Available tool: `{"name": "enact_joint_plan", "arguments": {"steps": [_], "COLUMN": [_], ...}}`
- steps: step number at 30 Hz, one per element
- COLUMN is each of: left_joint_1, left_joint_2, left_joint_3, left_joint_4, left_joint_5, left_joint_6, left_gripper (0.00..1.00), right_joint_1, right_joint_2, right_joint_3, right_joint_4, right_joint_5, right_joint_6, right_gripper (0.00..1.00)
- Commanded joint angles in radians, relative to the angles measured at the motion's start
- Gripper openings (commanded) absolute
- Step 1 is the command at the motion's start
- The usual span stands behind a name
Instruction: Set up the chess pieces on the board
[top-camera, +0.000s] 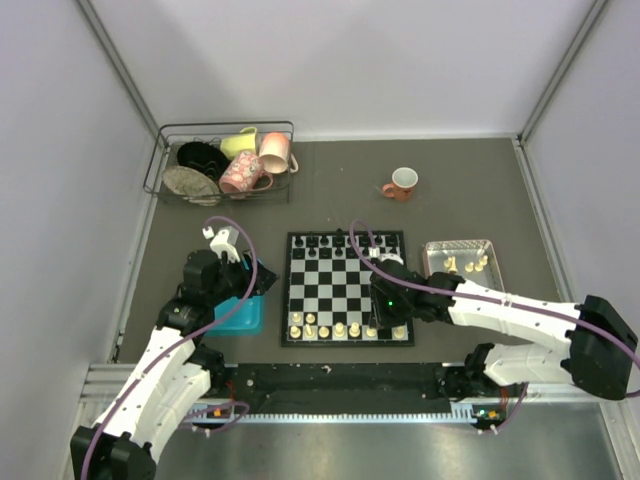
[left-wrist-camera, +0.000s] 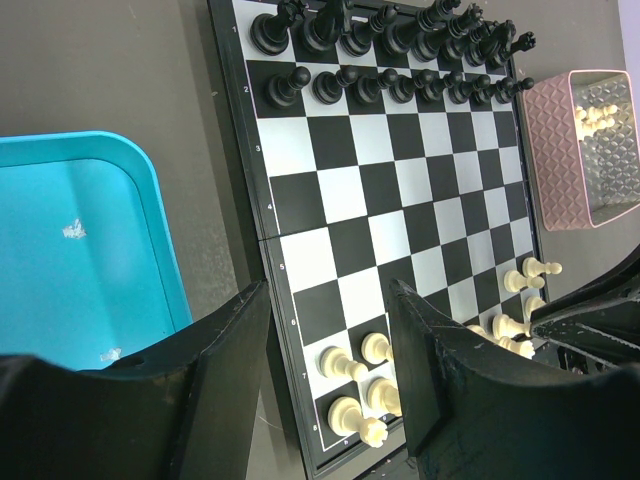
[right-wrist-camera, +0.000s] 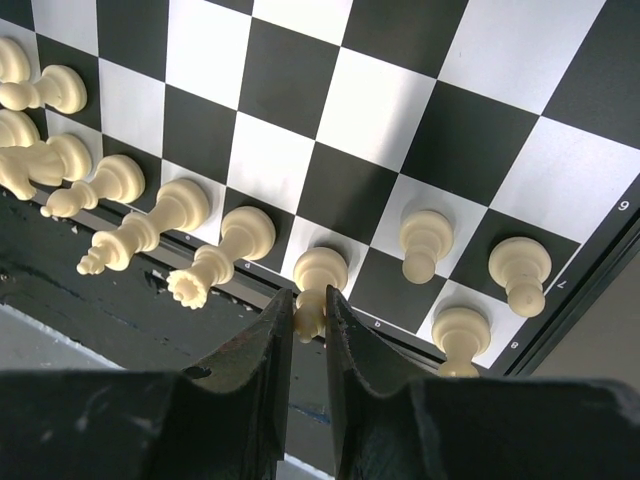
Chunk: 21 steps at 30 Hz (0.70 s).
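Note:
The board (top-camera: 345, 285) lies at the table's middle, with black figures (top-camera: 340, 243) along its far rows. Several cream-white chess pieces (top-camera: 325, 328) stand along its near rows. My right gripper (top-camera: 385, 325) is low over the near right part of the board. In the right wrist view it (right-wrist-camera: 310, 310) is shut on the upper part of one cream piece (right-wrist-camera: 320, 272), whose base sits at a near-row square. My left gripper (left-wrist-camera: 328, 295) hangs open and empty above the board's left edge (left-wrist-camera: 255, 190), beside the blue tray (left-wrist-camera: 80, 260).
A pink tray (left-wrist-camera: 560, 150) right of the board holds several more cream pieces (top-camera: 468, 264). A wire basket (top-camera: 225, 165) with mugs and bowls stands at the back left. An orange mug (top-camera: 402, 183) sits behind the board.

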Motion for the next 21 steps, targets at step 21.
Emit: {"name": "enact_joint_plan", "arguments": {"steps": [21], "left_joint_1": [0.005], "left_joint_2": [-0.007], "left_joint_3": [-0.010], "left_joint_4": [0.048], "left_joint_5": [0.008], "left_joint_6": [0.010], "left_gripper": [0.55], "right_joint_1": [0.015], "right_joint_2": [0.027], "right_joint_3": [0.011], "right_joint_4": [0.037], "right_joint_5": [-0.007], "right_joint_6": [0.009], "right_gripper": [0.18]}}
